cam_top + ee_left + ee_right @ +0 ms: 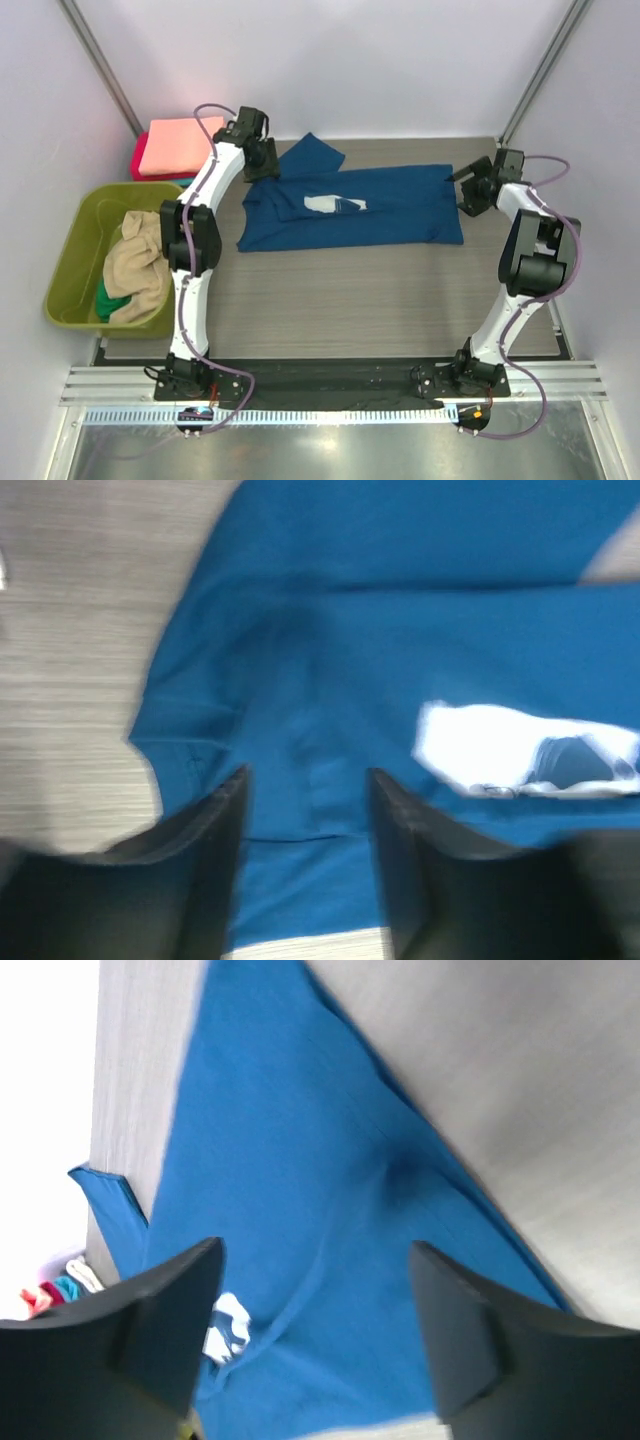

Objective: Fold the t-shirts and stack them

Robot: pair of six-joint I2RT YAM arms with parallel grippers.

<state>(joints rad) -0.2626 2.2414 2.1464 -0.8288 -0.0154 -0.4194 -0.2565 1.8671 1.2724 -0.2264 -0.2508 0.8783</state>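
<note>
Left jaws: spread, pinching nothing; I hover over the left end of the navy t-shirt [350, 205], beside its white patch [335, 204].
Right jaws: spread wide and empty, above the same shirt's right edge.
Shirt: flat on the bench [330, 310], one sleeve flared toward the far side.
Long axis: left to right, running from one of my arms to the other.
Nearer arm: neither; each has its own end, so I judge the fold a two-arm lift.
Beyond: salmon-pink t-shirt [180, 145], folded, far left.
</note>
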